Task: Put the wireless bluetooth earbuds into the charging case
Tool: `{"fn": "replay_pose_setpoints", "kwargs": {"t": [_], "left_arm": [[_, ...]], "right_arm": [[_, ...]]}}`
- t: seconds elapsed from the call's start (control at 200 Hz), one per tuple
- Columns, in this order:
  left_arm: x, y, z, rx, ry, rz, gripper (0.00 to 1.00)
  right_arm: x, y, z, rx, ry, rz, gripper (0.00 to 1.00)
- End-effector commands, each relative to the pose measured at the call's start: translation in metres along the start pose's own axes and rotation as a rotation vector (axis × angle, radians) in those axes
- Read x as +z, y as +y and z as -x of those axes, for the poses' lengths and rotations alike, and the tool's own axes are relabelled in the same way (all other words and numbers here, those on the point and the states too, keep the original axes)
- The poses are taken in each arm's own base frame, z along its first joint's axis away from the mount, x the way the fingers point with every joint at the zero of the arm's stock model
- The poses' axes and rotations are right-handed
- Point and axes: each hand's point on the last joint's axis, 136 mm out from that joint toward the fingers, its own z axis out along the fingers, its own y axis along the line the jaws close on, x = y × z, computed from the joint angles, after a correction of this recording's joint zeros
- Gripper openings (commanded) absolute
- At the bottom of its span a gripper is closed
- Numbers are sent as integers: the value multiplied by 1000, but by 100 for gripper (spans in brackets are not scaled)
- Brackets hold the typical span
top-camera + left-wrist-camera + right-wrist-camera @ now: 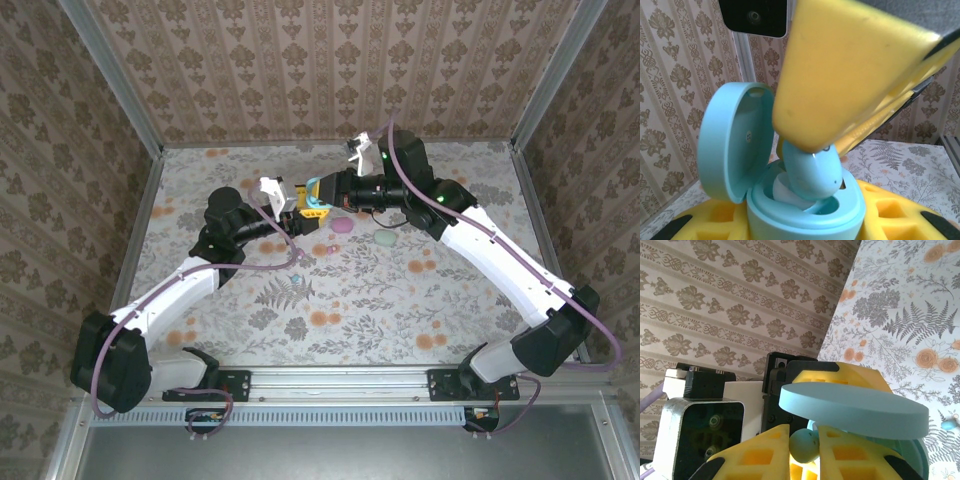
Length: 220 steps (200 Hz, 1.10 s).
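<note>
My left gripper (805,222) is shut on the base of a light blue charging case (805,212), whose lid (735,142) stands open to the left. My right gripper (804,449) is shut on a bluish earbud (804,445), pinched between its yellow fingers (760,452). In the left wrist view that earbud (812,172) is tilted, its lower end inside the case's well under the right gripper's yellow finger (850,75). From above, both grippers meet at the case (318,193), above the back middle of the table.
A pink egg-shaped case (342,226) and a mint one (385,238) lie on the floral tabletop just in front of the grippers. A tiny pinkish bud (322,250) and a teal bud (297,283) lie nearer the front. Patterned walls enclose the table.
</note>
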Motion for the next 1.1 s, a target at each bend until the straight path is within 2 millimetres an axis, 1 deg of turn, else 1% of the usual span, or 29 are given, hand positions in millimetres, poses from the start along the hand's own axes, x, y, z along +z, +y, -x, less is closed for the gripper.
{"fn": "replay_pose_setpoints", "kwargs": {"t": [0.0, 0.21, 0.41, 0.505, 0.58, 0.695, 0.77, 0.895, 1.015, 1.095], "left_arm": [[-1, -6, 28, 70, -60, -13, 34], [-2, -5, 27, 73, -60, -3, 34], [-1, -4, 26, 80, -61, 0, 34], [-1, -4, 27, 82, -64, -7, 34], [-1, -6, 30, 85, -69, -19, 34], [-1, -10, 33, 83, -75, -35, 34], [-2, -12, 33, 73, -76, -46, 34], [-2, -13, 35, 52, -79, -49, 34], [-2, -14, 34, 34, -82, -48, 34], [-3, -11, 34, 21, -88, -32, 34]], "right_arm": [[-2, 7, -2, 25, 31, 19, 19], [-1, 8, -7, 46, 61, 29, 19], [-6, 12, -8, 48, 60, 36, 19], [-5, 7, -9, 62, 66, 20, 20], [-3, 3, -7, 66, 55, 6, 24], [-2, 0, -2, 64, 32, -12, 25], [-3, -3, 3, 63, 8, -31, 30], [-6, -9, 8, 54, -27, -76, 32], [-8, -8, 11, 44, -47, -80, 32], [-11, -8, 12, 45, -56, -89, 36]]}}
